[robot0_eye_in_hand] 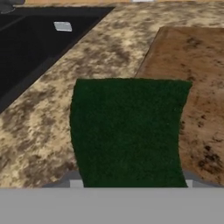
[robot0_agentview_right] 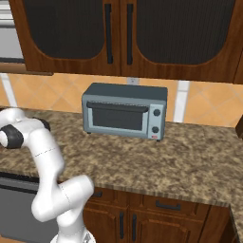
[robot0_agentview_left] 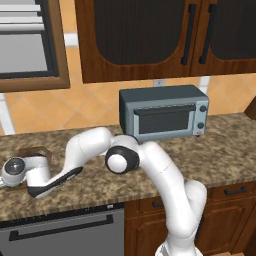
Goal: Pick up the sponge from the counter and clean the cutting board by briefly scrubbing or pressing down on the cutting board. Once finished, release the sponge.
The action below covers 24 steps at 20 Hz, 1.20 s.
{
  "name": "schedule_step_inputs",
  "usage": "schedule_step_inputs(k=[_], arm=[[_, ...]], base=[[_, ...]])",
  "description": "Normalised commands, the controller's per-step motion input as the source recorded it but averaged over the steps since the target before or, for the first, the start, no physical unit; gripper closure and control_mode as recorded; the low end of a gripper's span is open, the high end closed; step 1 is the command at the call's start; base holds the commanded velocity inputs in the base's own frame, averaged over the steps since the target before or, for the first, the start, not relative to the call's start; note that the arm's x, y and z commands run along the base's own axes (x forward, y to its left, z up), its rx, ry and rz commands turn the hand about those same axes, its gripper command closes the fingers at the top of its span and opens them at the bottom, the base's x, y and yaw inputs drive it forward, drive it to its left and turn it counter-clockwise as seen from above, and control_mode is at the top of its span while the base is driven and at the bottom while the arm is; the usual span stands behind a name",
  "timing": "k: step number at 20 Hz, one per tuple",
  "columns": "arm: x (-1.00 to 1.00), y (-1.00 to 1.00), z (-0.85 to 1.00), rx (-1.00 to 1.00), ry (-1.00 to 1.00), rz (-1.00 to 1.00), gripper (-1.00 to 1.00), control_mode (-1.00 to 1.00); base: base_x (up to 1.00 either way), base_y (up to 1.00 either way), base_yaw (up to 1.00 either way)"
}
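The dark-green sponge (robot0_eye_in_hand: 129,131) takes up the middle of the hand view, close to the camera. Its sides bow inward between the fingers of my gripper (robot0_eye_in_hand: 132,183), which is shut on it. The brown wooden cutting board (robot0_eye_in_hand: 197,92) lies on the speckled granite counter (robot0_eye_in_hand: 35,131); the sponge hangs over the board's left edge and the counter beside it. I cannot tell whether the sponge touches the board. In the left base view the arm reaches far left and low, with the hand (robot0_agentview_left: 15,170) over a corner of the cutting board (robot0_agentview_left: 36,150).
A dark sink basin (robot0_eye_in_hand: 30,48) lies just beyond the sponge, at the upper left of the hand view. A grey toaster oven (robot0_agentview_left: 162,115) (robot0_agentview_right: 124,116) stands at the back of the counter. Dark wood cabinets hang above, and a dishwasher front (robot0_agentview_left: 65,230) sits below the counter edge.
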Motion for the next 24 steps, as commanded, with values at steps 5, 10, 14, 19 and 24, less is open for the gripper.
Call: schedule_step_inputs(k=[5, 10, 14, 19, 24], arm=[[0.24, -0.07, -0.16, 0.0, 0.0, 0.0, 1.0, -1.0], [0.33, -0.21, -0.12, 0.0, 0.0, 0.0, 1.0, -1.0], [0.41, -0.25, -0.23, 0.0, 0.0, 0.0, 1.0, -1.0], [0.64, -0.18, -0.19, 0.0, 0.0, 0.0, 1.0, -1.0], [0.69, -0.1, -0.08, 0.0, 0.0, 0.0, 1.0, -1.0]], base=[[0.0, 0.0, 0.0], [0.0, 0.0, 0.0], [0.0, 0.0, 0.0], [0.0, 0.0, 0.0], [0.0, 0.0, 0.0]])
